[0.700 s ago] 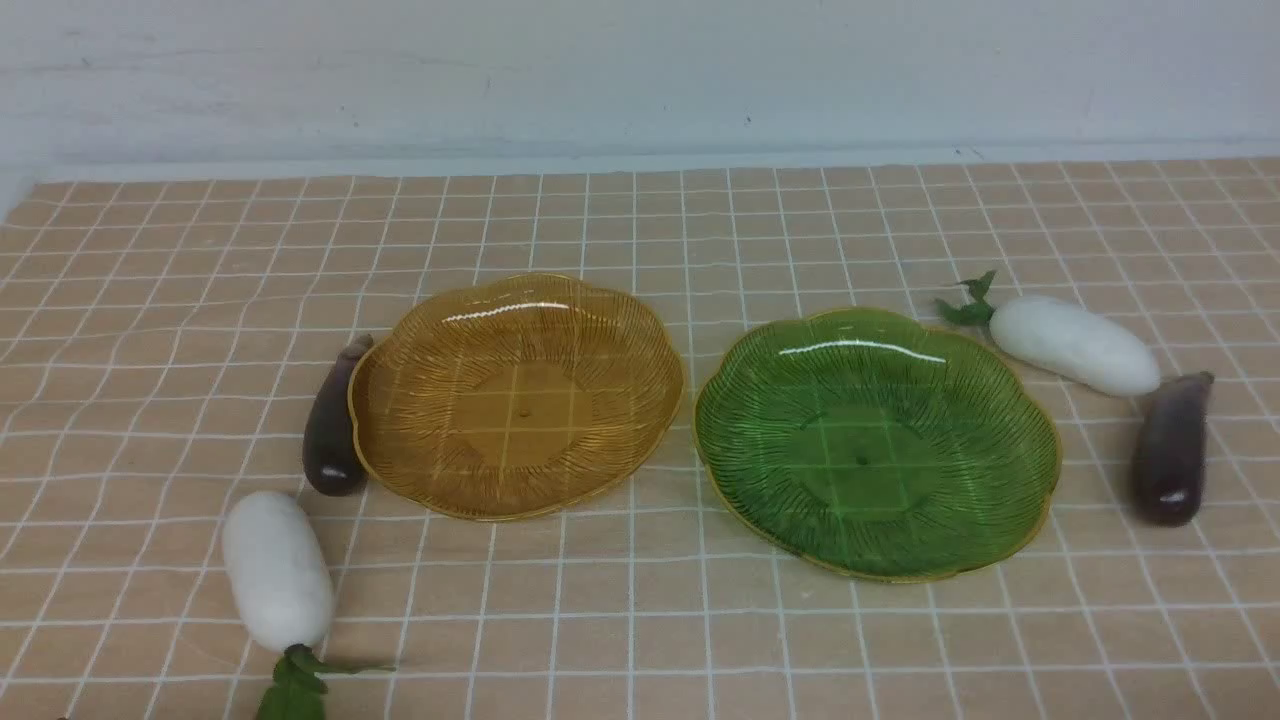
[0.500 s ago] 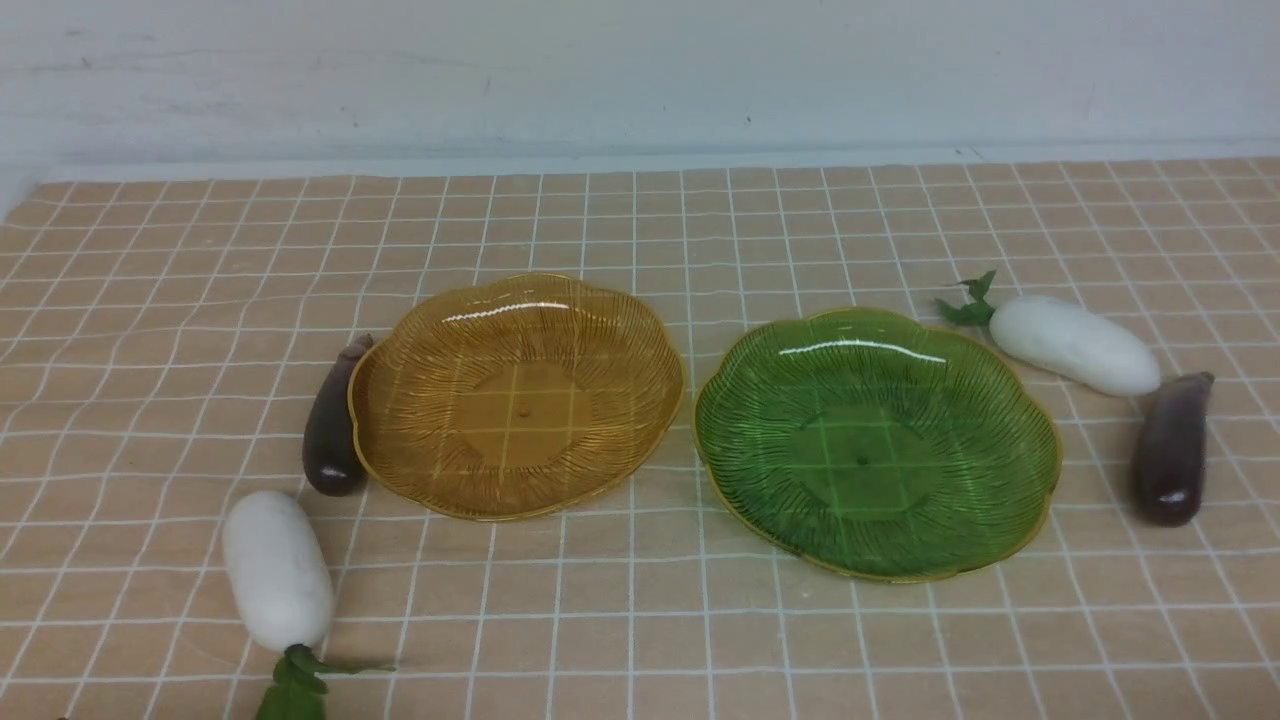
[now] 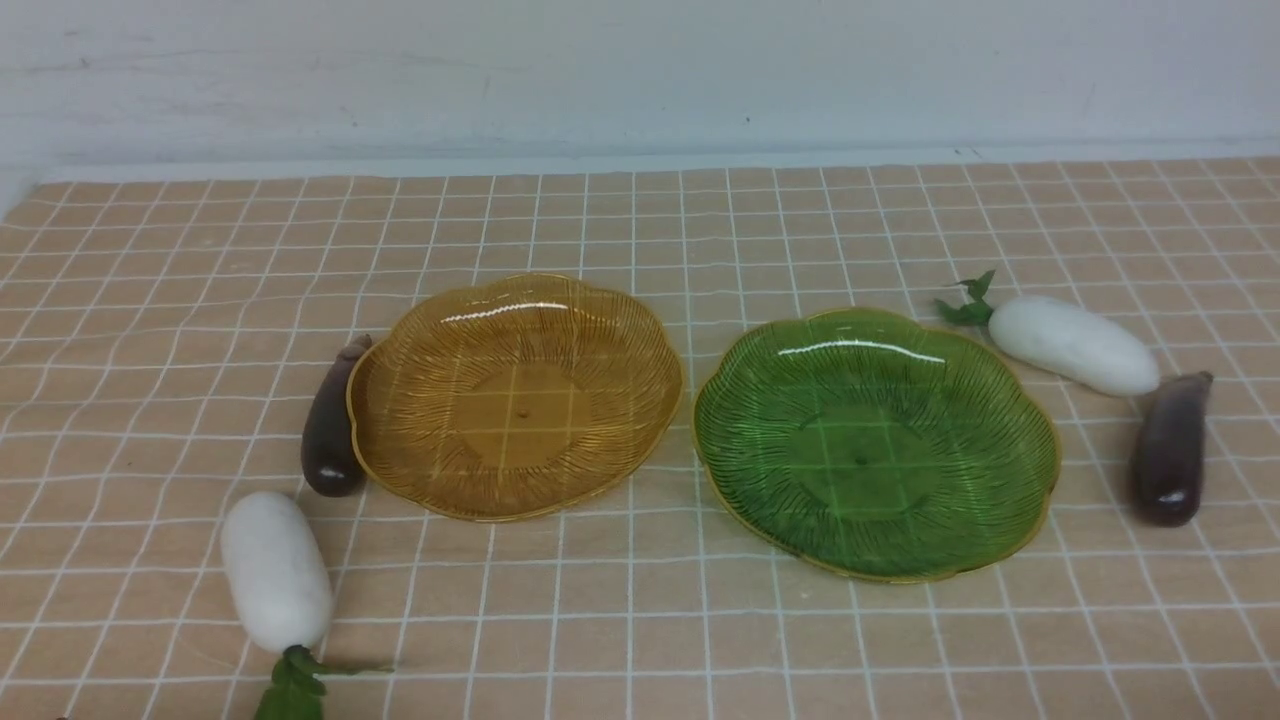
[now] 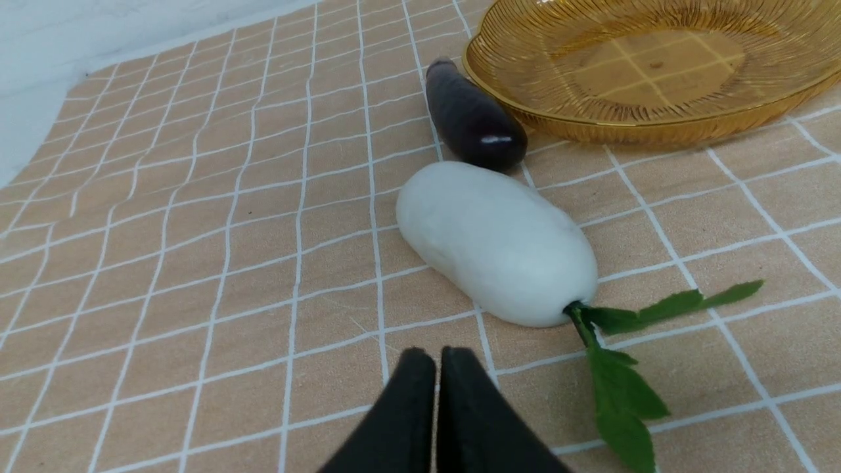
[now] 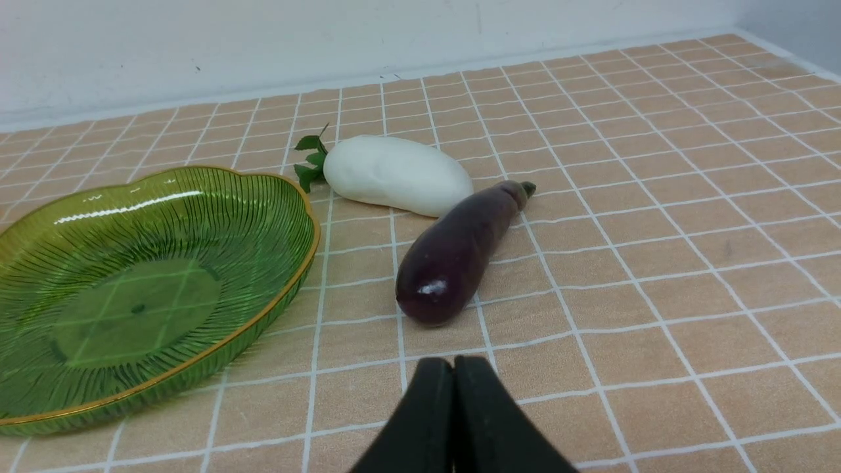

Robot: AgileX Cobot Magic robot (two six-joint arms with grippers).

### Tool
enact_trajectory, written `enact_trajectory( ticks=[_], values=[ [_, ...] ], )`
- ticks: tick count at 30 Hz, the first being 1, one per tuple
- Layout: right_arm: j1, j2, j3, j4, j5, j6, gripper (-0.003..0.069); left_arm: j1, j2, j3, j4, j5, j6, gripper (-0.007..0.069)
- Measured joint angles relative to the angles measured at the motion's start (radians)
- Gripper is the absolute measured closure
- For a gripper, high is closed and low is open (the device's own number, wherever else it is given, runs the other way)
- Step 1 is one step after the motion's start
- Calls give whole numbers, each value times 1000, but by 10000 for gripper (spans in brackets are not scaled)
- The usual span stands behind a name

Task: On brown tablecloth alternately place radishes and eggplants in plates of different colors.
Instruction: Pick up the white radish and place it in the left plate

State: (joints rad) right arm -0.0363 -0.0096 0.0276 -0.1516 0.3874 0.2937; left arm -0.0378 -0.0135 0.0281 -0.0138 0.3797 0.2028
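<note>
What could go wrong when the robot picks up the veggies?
The left eggplant lies right beside the rim of the yellow plate, so grabbing it might shove the plate. The left radish looks smooth and round, so it might slip or roll. The right radish and right eggplant lie close together; lifting one might bump the other.
</note>
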Motion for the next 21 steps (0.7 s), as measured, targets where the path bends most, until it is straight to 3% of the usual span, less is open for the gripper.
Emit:
enact_trajectory(
  ticks=[4,9,17,19,21],
  values=[
    [0,0,0,0,0,0,674,0,0,3,-86,-67,-39,628],
    [0,0,0,0,0,0,674,0,0,3,-405,-274,-203,628],
    [0,0,0,-1,0,0,674,0,0,3,-698,-490,-249,628],
    [0,0,0,6,-10,5,674,0,0,3,-793,-610,-276,628],
    [0,0,1,43,-43,21,674,0,0,-13,-818,-639,-286,628]
  ],
)
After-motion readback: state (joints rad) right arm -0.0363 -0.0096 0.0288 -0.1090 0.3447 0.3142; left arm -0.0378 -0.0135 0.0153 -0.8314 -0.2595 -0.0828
